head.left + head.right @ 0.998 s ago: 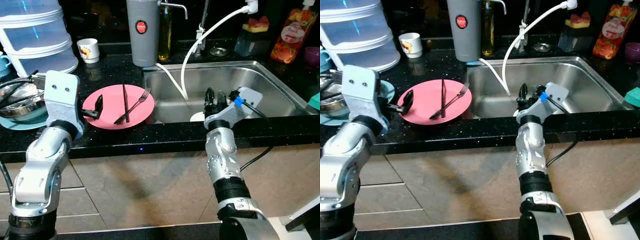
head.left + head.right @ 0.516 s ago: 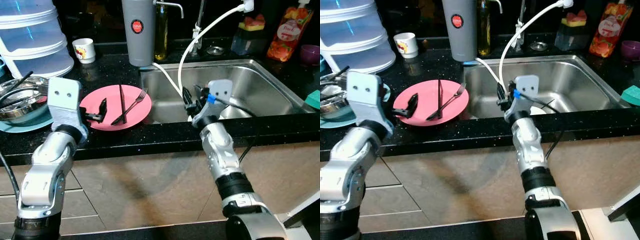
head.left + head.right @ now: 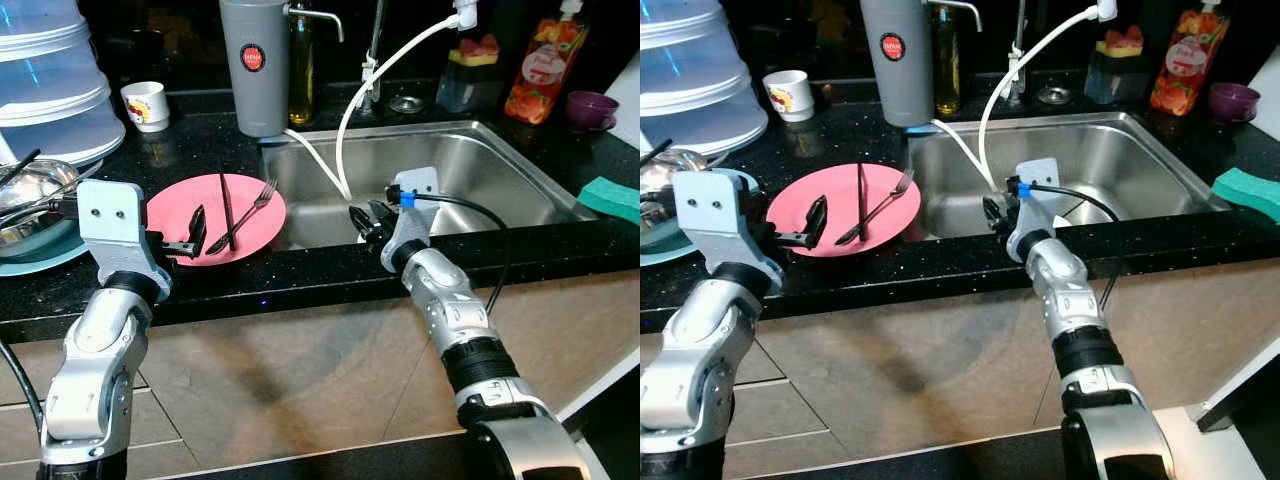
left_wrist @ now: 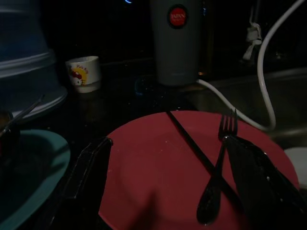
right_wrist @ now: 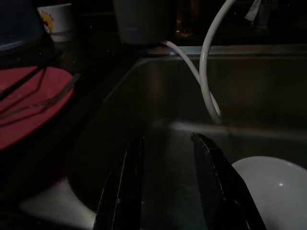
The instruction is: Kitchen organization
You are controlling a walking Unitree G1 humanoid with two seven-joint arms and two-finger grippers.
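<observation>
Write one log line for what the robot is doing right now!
left pincer: open, over pink plate | right pincer: open, over sink | nothing held

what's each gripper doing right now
Left gripper: open, empty, over the pink plate.
Right gripper: open, empty, over the sink.

Pink plate (image 3: 215, 205), black speckled counter (image 3: 330, 270), grey canister (image 3: 252, 65) with red badge, green sponge (image 3: 610, 197), white hose (image 3: 345, 130).
</observation>
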